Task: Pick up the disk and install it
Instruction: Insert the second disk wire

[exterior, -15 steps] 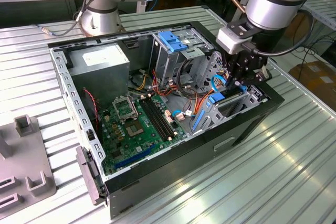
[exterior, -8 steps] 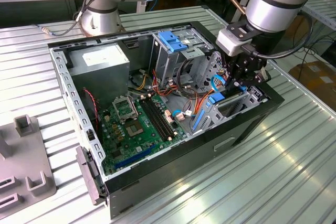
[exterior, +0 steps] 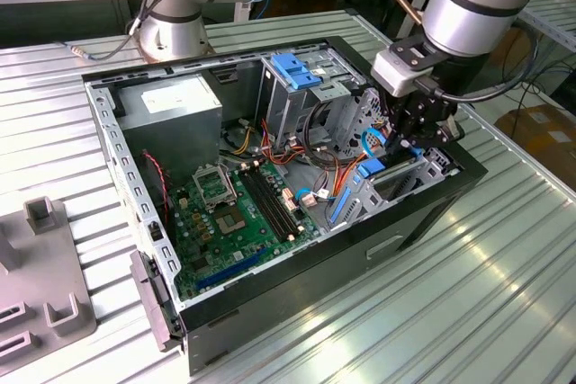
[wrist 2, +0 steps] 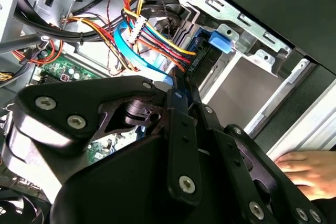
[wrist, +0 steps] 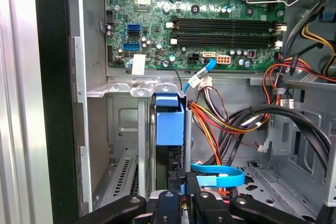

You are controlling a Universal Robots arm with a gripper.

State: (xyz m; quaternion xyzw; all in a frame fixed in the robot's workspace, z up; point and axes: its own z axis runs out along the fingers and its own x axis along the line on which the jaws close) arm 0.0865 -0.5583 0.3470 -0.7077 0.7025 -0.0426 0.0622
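The disk (wrist: 169, 125) stands on edge in the drive bay at the front corner of the open computer case (exterior: 432, 213). Its blue carrier rail faces the camera in the first wrist view, with the dark drive body behind it. My gripper (wrist: 184, 184) sits right at the disk's near end. Its fingers are almost together, with a strip of blue between them. In the second wrist view the fingertips (wrist 2: 177, 85) meet at a bit of blue, next to the blue rail tab (wrist 2: 220, 41). In the exterior view my gripper (exterior: 407, 137) reaches down into the bay on the right.
Bundles of orange, red, yellow and black wires (wrist: 220, 124) and a blue data cable (wrist: 218, 174) crowd the bay. The green motherboard (exterior: 238, 213) lies on the case floor. A blue bracket (exterior: 292, 69) tops the grey drive cage. A person's hand (wrist 2: 307, 169) rests outside the case.
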